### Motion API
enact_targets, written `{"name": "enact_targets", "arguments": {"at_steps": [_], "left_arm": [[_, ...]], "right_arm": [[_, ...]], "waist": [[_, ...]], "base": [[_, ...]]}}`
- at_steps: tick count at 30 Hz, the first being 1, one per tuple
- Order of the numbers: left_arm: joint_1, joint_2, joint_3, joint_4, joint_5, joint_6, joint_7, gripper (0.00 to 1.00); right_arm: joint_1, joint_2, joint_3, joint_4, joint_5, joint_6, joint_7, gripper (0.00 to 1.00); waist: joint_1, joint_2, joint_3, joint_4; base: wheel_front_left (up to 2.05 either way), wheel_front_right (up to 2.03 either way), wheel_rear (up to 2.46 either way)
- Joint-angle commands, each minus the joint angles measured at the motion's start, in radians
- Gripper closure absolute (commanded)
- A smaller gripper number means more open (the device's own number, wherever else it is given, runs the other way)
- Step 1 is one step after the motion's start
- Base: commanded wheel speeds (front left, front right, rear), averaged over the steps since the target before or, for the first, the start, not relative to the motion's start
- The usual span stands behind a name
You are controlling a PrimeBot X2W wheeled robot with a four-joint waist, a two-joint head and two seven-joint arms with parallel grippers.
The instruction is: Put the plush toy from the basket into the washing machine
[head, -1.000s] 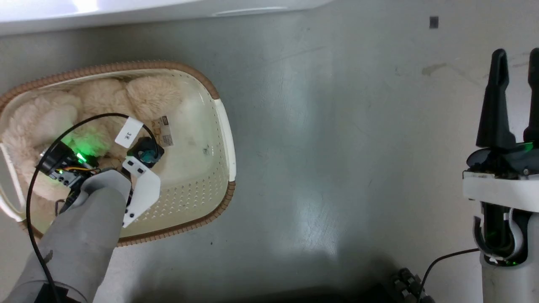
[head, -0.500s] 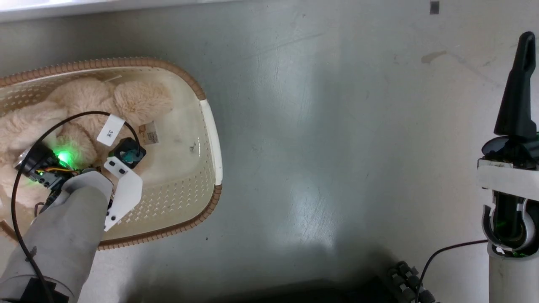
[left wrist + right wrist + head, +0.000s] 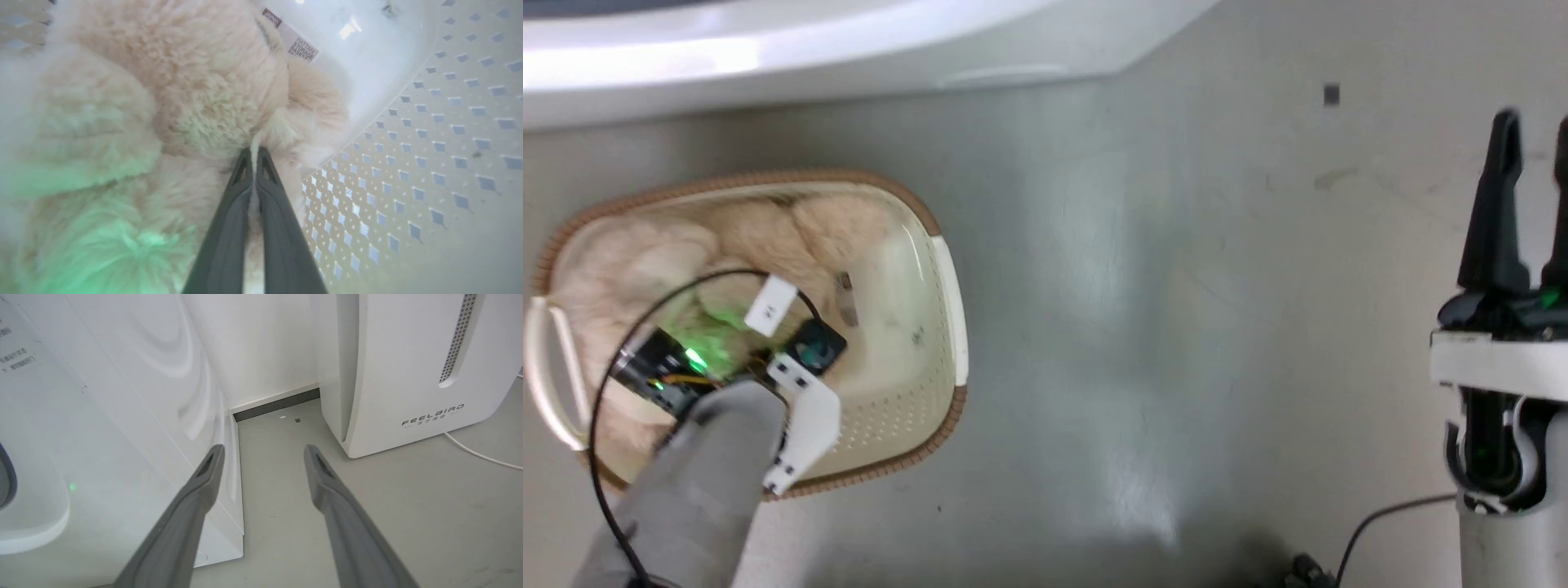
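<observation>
Two fingers (image 3: 229, 228), seemingly on plush toy (image 3: 196, 81)

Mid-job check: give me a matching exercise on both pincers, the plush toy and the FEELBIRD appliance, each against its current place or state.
Column one:
1. left pincer
2. right pincer
3. plush toy
4. FEELBIRD appliance

Column two:
A. open, above bare floor
B. lying in the basket
C. shut on fur
D. standing beside the washing machine

Pairs: 1-C, 2-A, 3-B, 4-D
</observation>
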State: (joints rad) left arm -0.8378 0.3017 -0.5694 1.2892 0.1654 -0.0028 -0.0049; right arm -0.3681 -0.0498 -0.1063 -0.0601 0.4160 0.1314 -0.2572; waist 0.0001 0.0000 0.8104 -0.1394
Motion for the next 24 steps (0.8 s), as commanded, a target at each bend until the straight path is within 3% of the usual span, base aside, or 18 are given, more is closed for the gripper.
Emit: {"name": "enact_targets", "arguments": {"at_steps": [1,10,18,24], "left_arm": [[0.015,-0.003,-0.001,0.002,-0.008,-0.001,-0.007,1.00],[0.116,-0.067,0.000,0.002,-0.054,-0.006,-0.105,1.00],[0.169,-0.118,0.006,0.002,-0.106,-0.038,-0.204,1.00],[0.204,-0.154,0.025,-0.007,-0.148,-0.023,-0.247,1.00]], "right_arm": [[0.013,0.000,-0.003,0.006,0.005,-0.001,-0.005,0.00],[0.097,0.000,-0.021,0.073,-0.024,-0.001,-0.005,0.00],[0.189,0.000,-0.035,0.114,-0.048,-0.001,-0.005,0.00],[0.237,0.000,-0.038,0.127,-0.055,-0.001,-0.005,0.00]], "waist": [[-0.0001,0.0000,-0.044,0.013],[-0.0001,0.0000,-0.227,0.068],[-0.0001,0.0000,-0.397,0.137],[-0.0001,0.0000,-0.485,0.163]], "base": [[0.00,0.00,0.00],[0.00,0.00,0.00],[0.00,0.00,0.00],[0.00,0.00,0.00]]}}
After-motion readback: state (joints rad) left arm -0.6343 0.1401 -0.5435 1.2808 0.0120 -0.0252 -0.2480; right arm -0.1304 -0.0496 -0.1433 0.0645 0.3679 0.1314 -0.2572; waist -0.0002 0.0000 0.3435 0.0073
